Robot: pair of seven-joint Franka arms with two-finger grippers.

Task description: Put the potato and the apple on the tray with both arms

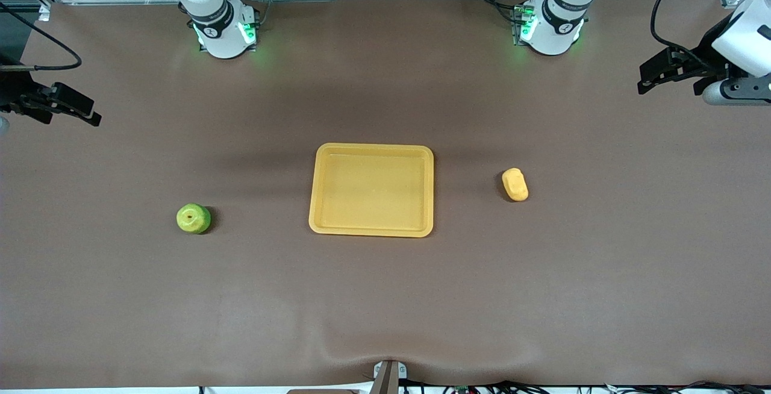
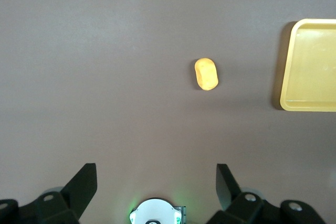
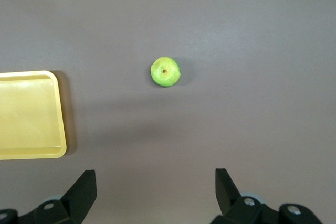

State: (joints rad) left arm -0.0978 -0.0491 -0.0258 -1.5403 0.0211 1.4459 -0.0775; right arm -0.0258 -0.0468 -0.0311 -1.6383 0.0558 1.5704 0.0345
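The yellow tray (image 1: 371, 148) lies empty at the middle of the brown table. The green apple (image 1: 193, 218) sits on the table toward the right arm's end. The yellow-orange potato (image 1: 515, 184) lies toward the left arm's end. My left gripper (image 1: 644, 81) hangs open and empty high over the left arm's end of the table. Its wrist view shows the potato (image 2: 207, 74) and a corner of the tray (image 2: 307, 103) past the open gripper (image 2: 156, 184). My right gripper (image 1: 90, 114) hangs open and empty over the other end. Its wrist view shows the apple (image 3: 165, 72) and the tray (image 3: 31, 153) past the open gripper (image 3: 156, 187).
The two arm bases (image 1: 226, 32) (image 1: 551, 29) with green lights stand along the table edge farthest from the front camera. A small mount (image 1: 388, 376) sits at the nearest edge. Bare brown table surrounds the tray, apple and potato.
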